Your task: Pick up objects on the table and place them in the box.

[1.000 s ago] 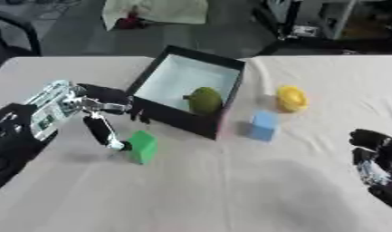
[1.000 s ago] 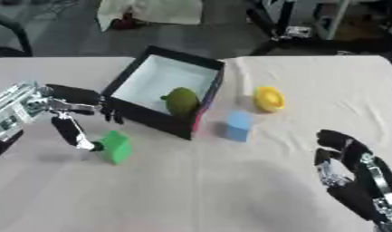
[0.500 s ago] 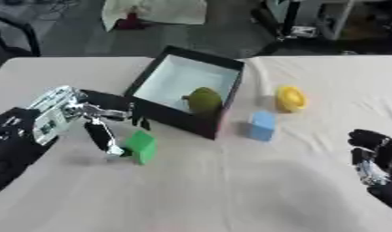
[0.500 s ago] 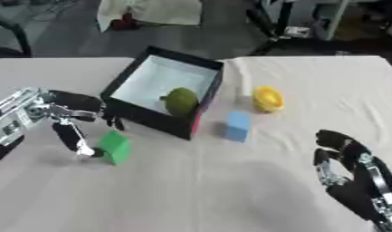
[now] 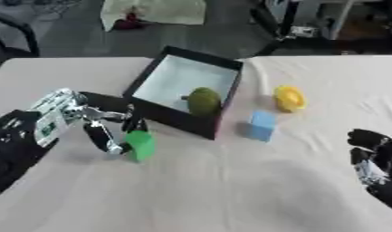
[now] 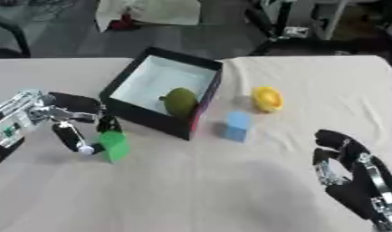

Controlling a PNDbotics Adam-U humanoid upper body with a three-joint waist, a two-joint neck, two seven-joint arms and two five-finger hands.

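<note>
The left hand (image 5: pixel 88 118) has closed in on the green block (image 5: pixel 140 145), thumb and fingers now pinching it; the right hand (image 6: pixel 345 167) stays idle, open, lower right.

Open cloth in front of me, a few things round the box

My left hand (image 5: pixel 88 123) has its fingers round the green block (image 5: pixel 140 145), just beside the near wall of the box (image 5: pixel 169 116), so that wall blocks any straight push forward. The blue block (image 5: pixel 262 125) and yellow object (image 5: pixel 289 98) stand right of the box; my right hand (image 6: pixel 349 174) has bare table (image 5: pixel 230 190) between.
</note>
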